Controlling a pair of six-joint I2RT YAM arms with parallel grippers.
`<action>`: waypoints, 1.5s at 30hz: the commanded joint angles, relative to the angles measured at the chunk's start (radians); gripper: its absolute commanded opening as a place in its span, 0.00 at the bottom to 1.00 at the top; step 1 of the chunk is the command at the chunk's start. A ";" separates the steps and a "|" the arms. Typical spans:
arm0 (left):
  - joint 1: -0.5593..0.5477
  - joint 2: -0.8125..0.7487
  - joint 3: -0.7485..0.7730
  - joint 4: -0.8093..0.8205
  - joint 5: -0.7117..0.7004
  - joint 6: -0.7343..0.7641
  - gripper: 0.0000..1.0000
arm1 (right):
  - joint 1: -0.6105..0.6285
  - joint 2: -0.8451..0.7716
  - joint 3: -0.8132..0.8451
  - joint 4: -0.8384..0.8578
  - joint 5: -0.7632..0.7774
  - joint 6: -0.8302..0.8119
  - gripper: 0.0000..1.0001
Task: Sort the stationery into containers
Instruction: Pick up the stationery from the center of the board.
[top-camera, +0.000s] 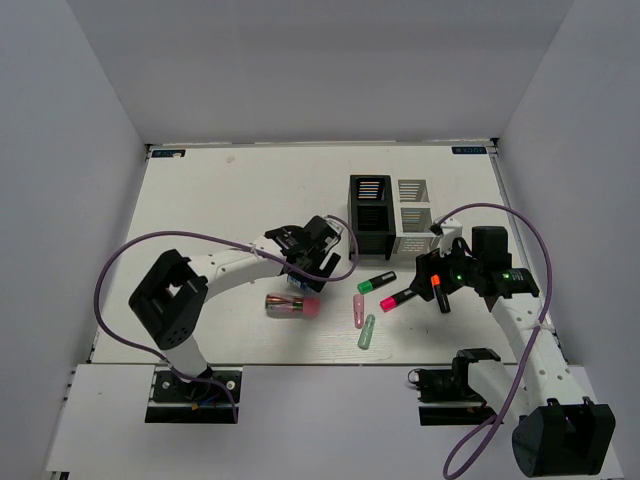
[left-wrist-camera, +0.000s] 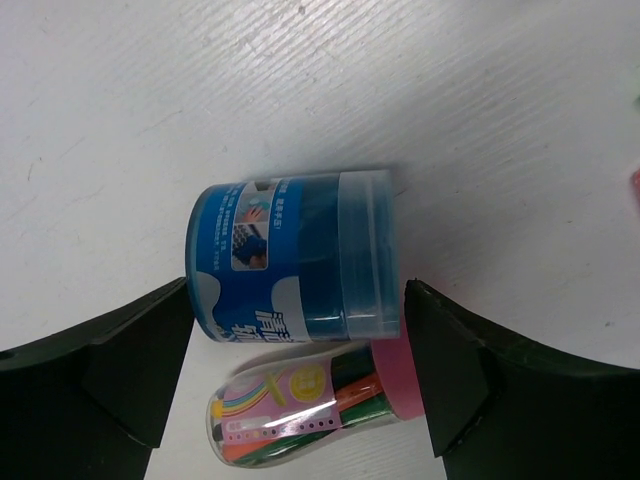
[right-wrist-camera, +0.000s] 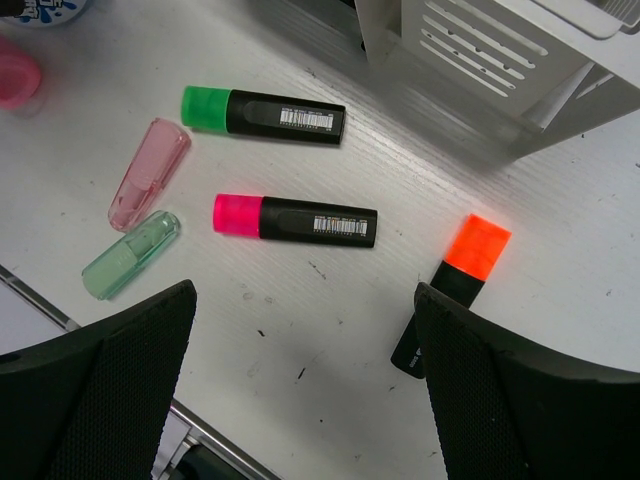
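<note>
The blue-white tub lies on its side on the table, between the tips of my open left gripper (left-wrist-camera: 300, 370); the arm hides it in the top view (top-camera: 305, 262). The pink cylinder (left-wrist-camera: 300, 415) of coloured pens lies just beside it (top-camera: 293, 305). My right gripper (right-wrist-camera: 305, 400) is open and empty above the table (top-camera: 440, 280). The orange-capped highlighter (right-wrist-camera: 455, 285) lies by its right finger. The pink-capped (right-wrist-camera: 295, 220) and green-capped (right-wrist-camera: 262, 113) highlighters lie ahead, with the pink capsule (right-wrist-camera: 150, 172) and green capsule (right-wrist-camera: 130, 255) to their left.
The black slatted organizer (top-camera: 371, 213) and the white organizer (top-camera: 413, 225) stand side by side behind the highlighters; the white one's wall shows in the right wrist view (right-wrist-camera: 500, 60). The table's near edge (right-wrist-camera: 60, 315) runs just below the capsules.
</note>
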 joint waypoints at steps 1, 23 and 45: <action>-0.003 0.001 0.033 -0.021 -0.032 -0.018 0.93 | 0.005 -0.004 0.041 0.007 0.001 0.002 0.91; 0.046 -0.132 0.247 -0.127 0.124 -0.085 0.00 | 0.011 -0.013 0.033 0.004 -0.093 -0.033 0.35; 0.173 -0.174 0.316 0.117 0.481 -0.855 0.00 | 0.089 0.286 0.087 1.233 -0.555 0.614 0.90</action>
